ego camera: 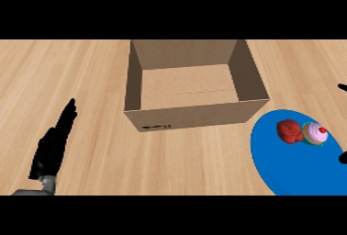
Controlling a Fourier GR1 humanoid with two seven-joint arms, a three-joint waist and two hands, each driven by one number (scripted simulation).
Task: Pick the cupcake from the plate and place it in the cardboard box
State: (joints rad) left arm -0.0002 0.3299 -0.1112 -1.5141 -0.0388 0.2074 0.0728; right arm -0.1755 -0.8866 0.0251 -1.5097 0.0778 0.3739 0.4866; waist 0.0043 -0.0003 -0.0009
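A cupcake with pink frosting and a red top stands upright on a blue plate at the right of the head view. Touching its left side is a lumpy red item. The open cardboard box stands up and left of the plate, nothing inside it. My left hand rests at the lower left with straight fingers pointing up, far from the plate. Of my right hand only dark tips show at the right edge, beside the cupcake.
The wooden counter spreads around the box and the plate. The plate's right side runs out of view.
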